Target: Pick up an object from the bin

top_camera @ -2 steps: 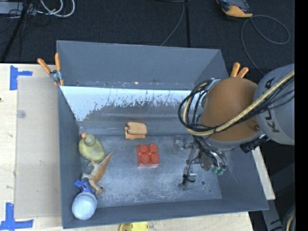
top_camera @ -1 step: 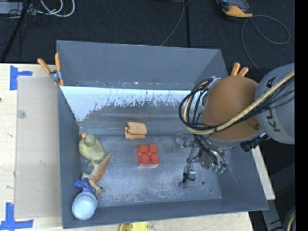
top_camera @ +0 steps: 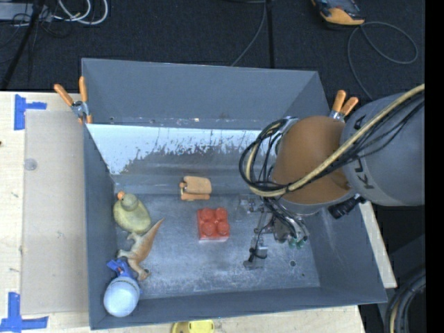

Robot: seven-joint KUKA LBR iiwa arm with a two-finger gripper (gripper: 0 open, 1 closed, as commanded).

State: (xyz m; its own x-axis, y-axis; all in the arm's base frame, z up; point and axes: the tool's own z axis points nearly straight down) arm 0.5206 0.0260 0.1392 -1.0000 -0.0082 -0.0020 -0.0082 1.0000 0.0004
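Gripper [top_camera: 255,255] low over bare bin [top_camera: 208,266] floor, right of centre, since the arm enters from the right. Red studded block [top_camera: 213,224] just left (nearest thing). Claw spread: cannot tell.

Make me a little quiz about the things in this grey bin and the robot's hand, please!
1. True or false: the hand is right on top of the red block.
2. Which thing lies nearest the red block? A) the tan bread-like piece B) the white and blue ball C) the yellow-green gourd
3. Fill in: the toy dinosaur lies on the ____ side of the bin in the camera view.

Key: 1 false, the hand hangs over bare floor to the block's right. 2 A. 3 left.
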